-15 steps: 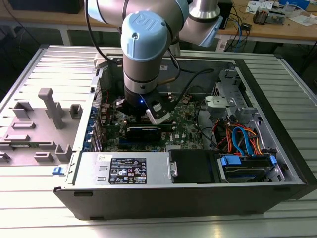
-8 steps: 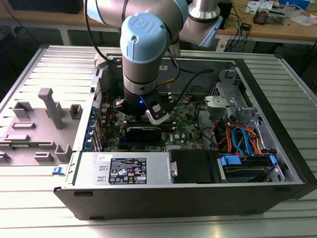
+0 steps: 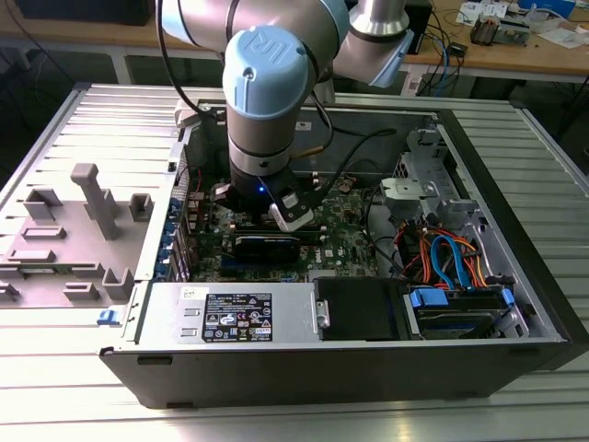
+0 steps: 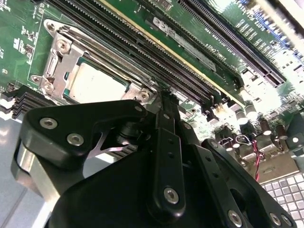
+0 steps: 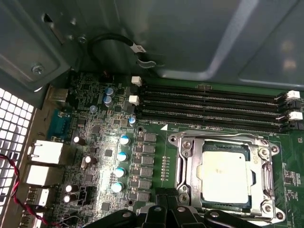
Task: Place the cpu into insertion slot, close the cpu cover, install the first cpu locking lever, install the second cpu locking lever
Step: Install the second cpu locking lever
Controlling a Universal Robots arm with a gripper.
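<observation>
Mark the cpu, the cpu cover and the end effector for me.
cpu [image 5: 224, 176], first wrist view: middle of its pale metal top.
cpu cover [image 5: 190, 167], first wrist view: silvery frame edge beside the chip.
end effector [image 4: 164, 97], second wrist view: tip of the black fingers.

This looks like a robotics lab or workshop: an open computer case [image 3: 368, 276] lies on a ribbed aluminium table [image 3: 515, 405], grey fixture blocks [image 3: 97, 198] stand beside it, and wooden benches [image 3: 515, 55] behind carry cables and loose electronics.
</observation>
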